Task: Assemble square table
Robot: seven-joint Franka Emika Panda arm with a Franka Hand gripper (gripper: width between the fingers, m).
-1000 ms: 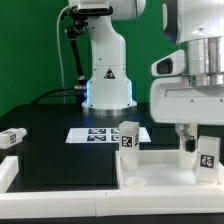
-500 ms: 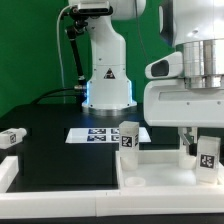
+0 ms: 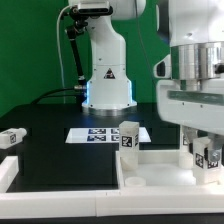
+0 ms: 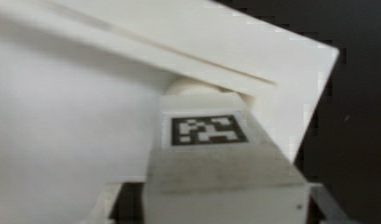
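Nearest in the exterior view, the table top lies flat on the black bench, at the exterior view's right. A white bar is seen at the left edge. Three legs are stood upright on the table top: the middle leg at its far left corner, free, another at its far right corner, and the held leg at the right, under the tool. Whether the tool grips it cannot be told from this view.

The wrist view settles it: the held leg, tag up, fills the gap of the tool, with fingers pressed on both sides, over the table top.

Only the exterior view shows the rest: the marker board behind, a loose leg lying far left, and the robot base farthest back.
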